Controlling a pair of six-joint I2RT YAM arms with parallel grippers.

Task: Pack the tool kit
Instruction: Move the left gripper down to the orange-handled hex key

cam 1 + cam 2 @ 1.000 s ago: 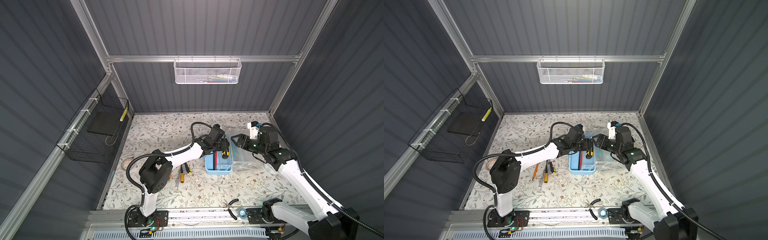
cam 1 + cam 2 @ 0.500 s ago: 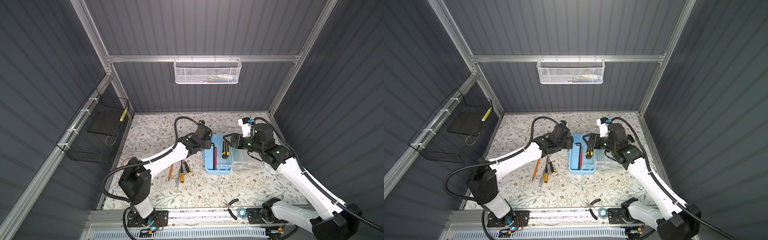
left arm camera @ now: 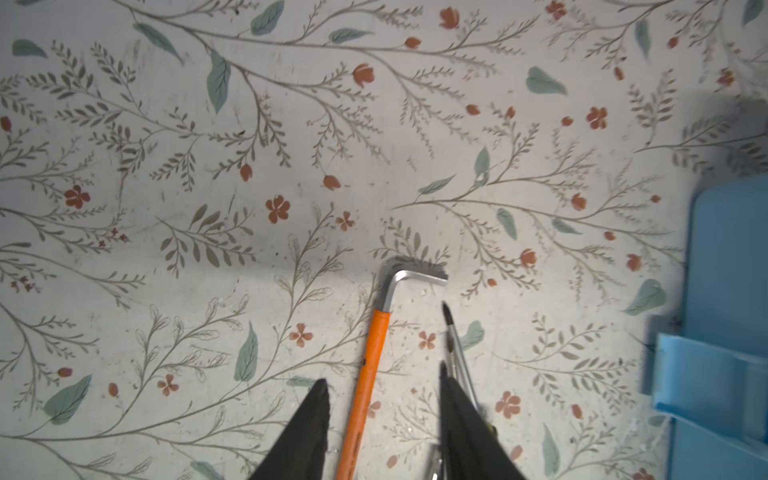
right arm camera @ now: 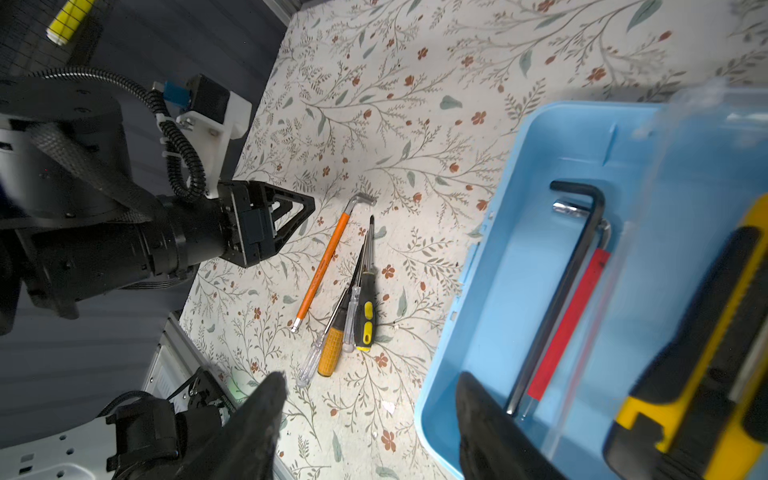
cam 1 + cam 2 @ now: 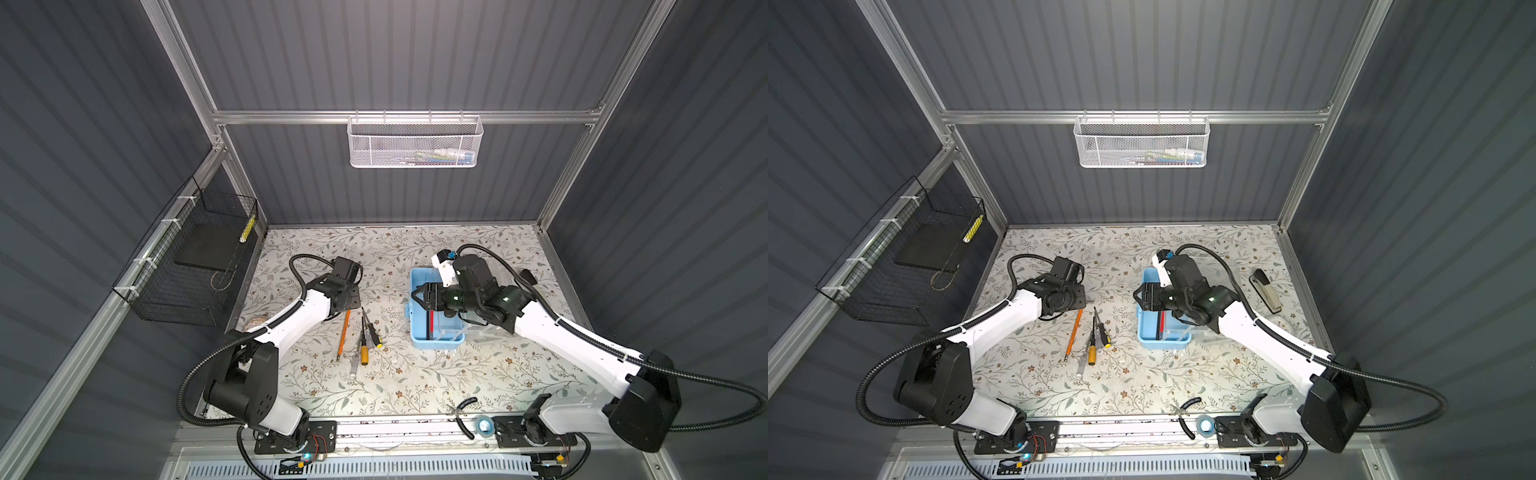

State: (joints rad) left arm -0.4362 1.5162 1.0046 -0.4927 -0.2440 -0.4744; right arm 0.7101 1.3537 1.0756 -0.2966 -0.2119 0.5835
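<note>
Top view: both arms bend low over the floral counter (image 5: pixel 374 257); the right claw (image 5: pixel 417 298) hovers at the open blue tool kit (image 5: pixel 436 337), mid-counter.

Left wrist view: the left claw (image 3: pixel 382 386) is half open and closing astride an orange hex key (image 3: pixel 376 332); the kit is cut off.

Right wrist view: the right claw is spread and empty over the kit's rim; a yellow tool (image 4: pixel 706 353) is blurred.

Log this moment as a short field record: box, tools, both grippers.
box: light-blue box, clear lid open
seen inside box: black hex key, red-sleeved hex key
on table: orange hex key, four screwdrivers beside it
left gripper: open, jaws either side of the orange hex key
right gripper: open, empty, over the box rim
</note>
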